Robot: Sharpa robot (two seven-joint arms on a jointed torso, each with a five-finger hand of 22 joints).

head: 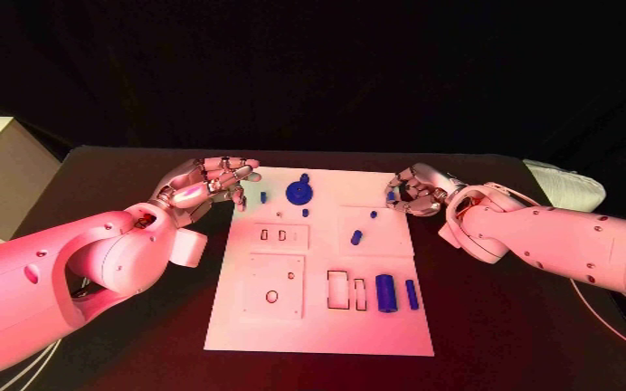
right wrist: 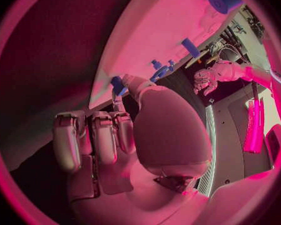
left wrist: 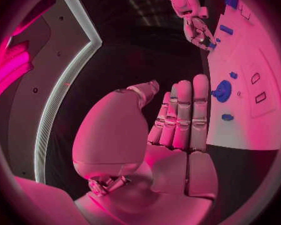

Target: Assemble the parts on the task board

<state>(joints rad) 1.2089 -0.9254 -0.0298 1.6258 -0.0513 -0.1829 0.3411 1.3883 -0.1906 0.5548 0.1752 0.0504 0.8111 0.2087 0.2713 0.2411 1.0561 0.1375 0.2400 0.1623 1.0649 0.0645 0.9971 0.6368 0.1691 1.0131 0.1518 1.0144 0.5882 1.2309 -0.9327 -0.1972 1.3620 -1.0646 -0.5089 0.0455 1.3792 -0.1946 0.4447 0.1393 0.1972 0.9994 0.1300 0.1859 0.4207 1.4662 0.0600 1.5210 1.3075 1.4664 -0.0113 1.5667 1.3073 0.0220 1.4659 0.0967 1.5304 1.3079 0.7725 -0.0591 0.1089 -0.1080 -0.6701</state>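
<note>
The right hand (head: pixel 415 190) sits at the far right edge of the white task board (head: pixel 327 319), and its fingertips (right wrist: pixel 118 87) seem to pinch a small blue part (head: pixel 392 195) right at that edge, though I cannot tell for sure that it is held. The left hand (head: pixel 209 183) hovers just off the far left edge of the board with its fingers (left wrist: pixel 184 112) straight, close together and holding nothing. The round blue gear (head: pixel 300 193) stands between the two hands, nearer the left one, while the long blue pieces (head: pixel 386 293) lie well toward the near side, pointing from near to far, closer to the right arm.
</note>
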